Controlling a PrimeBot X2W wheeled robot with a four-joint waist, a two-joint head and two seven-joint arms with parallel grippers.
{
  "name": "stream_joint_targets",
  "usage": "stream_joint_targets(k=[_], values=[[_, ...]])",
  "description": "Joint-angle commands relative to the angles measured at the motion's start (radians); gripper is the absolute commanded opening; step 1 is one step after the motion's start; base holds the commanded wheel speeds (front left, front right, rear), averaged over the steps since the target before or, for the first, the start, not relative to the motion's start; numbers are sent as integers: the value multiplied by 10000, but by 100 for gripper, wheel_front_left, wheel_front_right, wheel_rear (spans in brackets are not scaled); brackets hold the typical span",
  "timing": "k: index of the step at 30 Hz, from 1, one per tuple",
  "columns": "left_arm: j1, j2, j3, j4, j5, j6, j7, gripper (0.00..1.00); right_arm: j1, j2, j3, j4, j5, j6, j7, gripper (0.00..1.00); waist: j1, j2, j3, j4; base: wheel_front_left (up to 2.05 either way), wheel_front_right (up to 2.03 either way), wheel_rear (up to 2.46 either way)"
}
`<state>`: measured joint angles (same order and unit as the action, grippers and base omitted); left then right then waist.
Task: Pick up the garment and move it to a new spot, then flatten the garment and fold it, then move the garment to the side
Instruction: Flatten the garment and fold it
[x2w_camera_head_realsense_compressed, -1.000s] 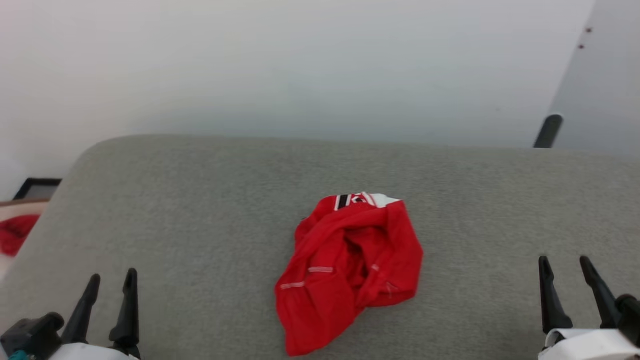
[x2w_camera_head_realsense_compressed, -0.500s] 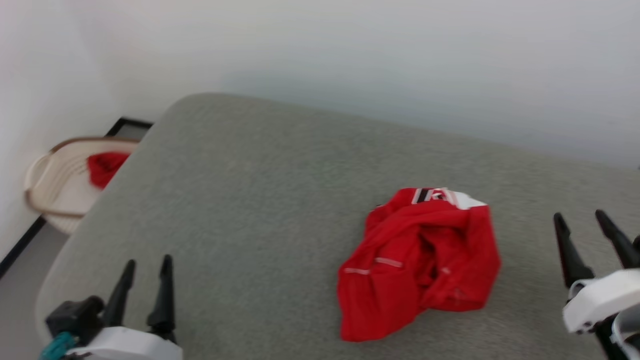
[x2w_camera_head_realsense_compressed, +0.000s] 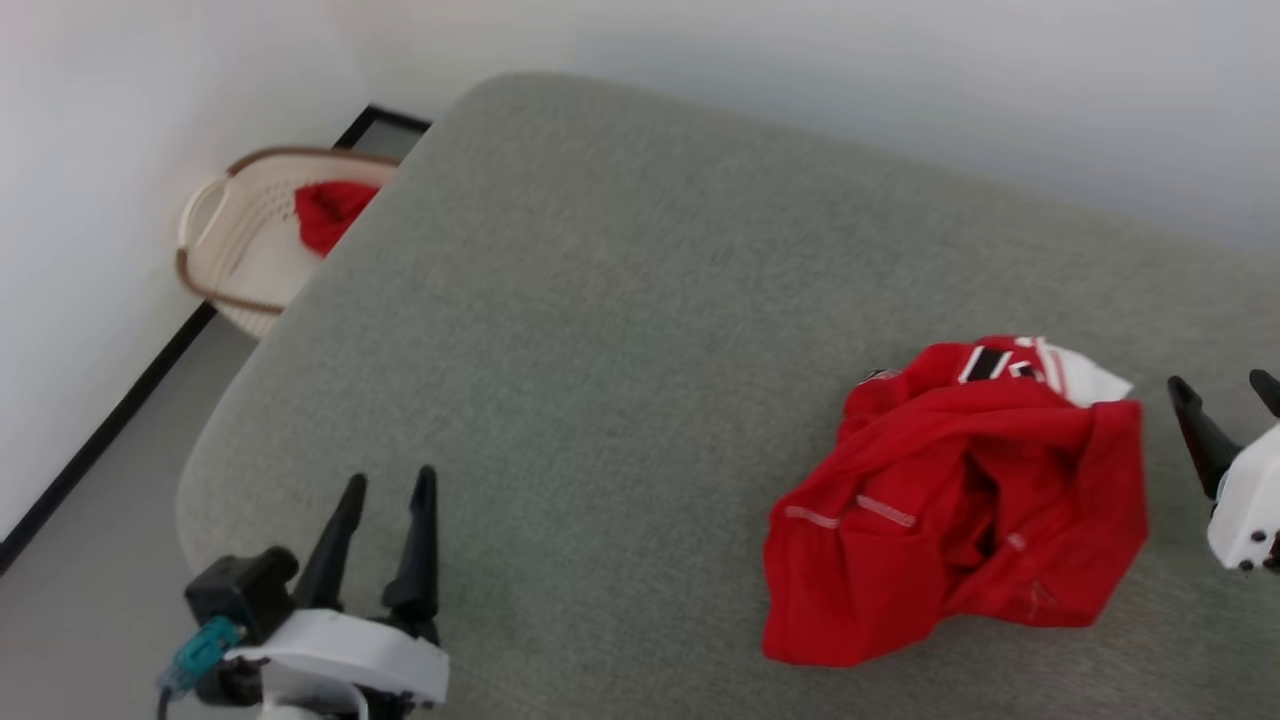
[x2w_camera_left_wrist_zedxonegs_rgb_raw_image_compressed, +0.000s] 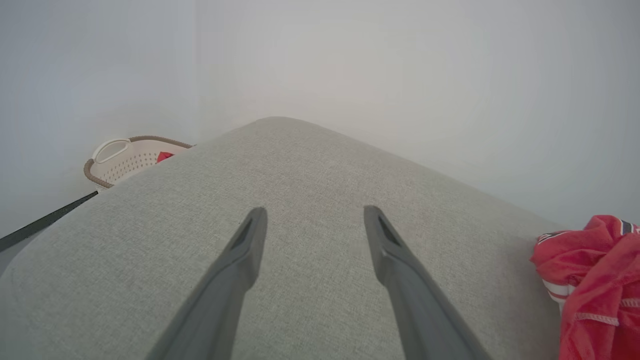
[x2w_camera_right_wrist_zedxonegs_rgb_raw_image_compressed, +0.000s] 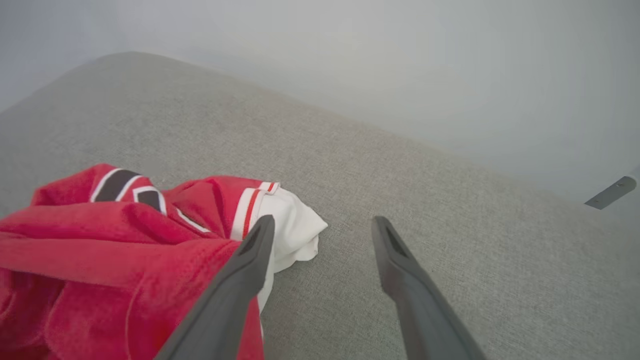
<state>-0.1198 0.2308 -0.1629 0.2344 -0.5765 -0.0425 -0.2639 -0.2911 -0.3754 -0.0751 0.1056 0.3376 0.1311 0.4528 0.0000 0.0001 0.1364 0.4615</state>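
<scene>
The grey padded surface (x2w_camera_head_realsense_compressed: 620, 300) spreads ahead of both claws, and everything the task needs rests on it. The garment (x2w_camera_head_realsense_compressed: 950, 500) lies on it as a crumpled red heap, not yet spread or folded. It sits directly to the left of the right claw (x2w_camera_head_realsense_compressed: 1222, 382) and far off to the right of the left claw (x2w_camera_head_realsense_compressed: 392, 476).

In the head view the heap's long axis runs on a slant. Its near red end points back toward the robot's middle, and its far end carries the black-and-white trim and lies closest to the right claw. Beyond the left claw, off the surface's far left corner, a pale basket (x2w_camera_head_realsense_compressed: 230, 240) stands by the wall with a red cloth (x2w_camera_head_realsense_compressed: 330, 212) in it.

Both claws are released, fingers spread wide with nothing between them. The right arm is clearly the nearer one. In its wrist view its left finger crosses over the heap's edge, though whether it touches the fabric cannot be told. The left claw points at bare surface.

The white sleeve (x2w_camera_right_wrist_zedxonegs_rgb_raw_image_compressed: 295, 230) pokes out just left of the right claw's gap. A short shift leftward looks enough for a first pinch there.
</scene>
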Motion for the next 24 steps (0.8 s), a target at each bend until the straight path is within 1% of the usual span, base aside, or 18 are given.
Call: stream_joint_targets(k=[1,6,10,14,22,23,24], values=[[-160,-101,23,33,111,-96,8,100,-216,-107,52,122,85,-6,254,100,0,-1,624,522,0,0,0],[-420,-522,142,163,376,-356,5,100,-809,-396,137,631,337,-6,1334,100,0,-1,1034,727,0,0,0],[-532,-806,211,299,550,-522,5,100,-1216,-414,94,1085,392,-6,2116,100,0,-1,1267,849,0,0,0],[-667,-1020,278,445,680,-652,5,100,-1577,-239,89,1519,520,-6,2625,100,0,-1,1419,909,0,0,0],[-832,-1258,447,686,760,-813,4,100,-2136,39,213,2835,251,-6,3681,100,0,-1,1549,860,0,0,0],[-834,-1272,469,714,763,-827,4,100,-2181,45,240,2992,189,-6,3805,62,0,-1,1541,843,0,0,0],[-836,-1282,493,742,777,-820,4,100,-2228,76,211,3120,190,-8,3874,4,0,-1,1528,822,0,0,0]])
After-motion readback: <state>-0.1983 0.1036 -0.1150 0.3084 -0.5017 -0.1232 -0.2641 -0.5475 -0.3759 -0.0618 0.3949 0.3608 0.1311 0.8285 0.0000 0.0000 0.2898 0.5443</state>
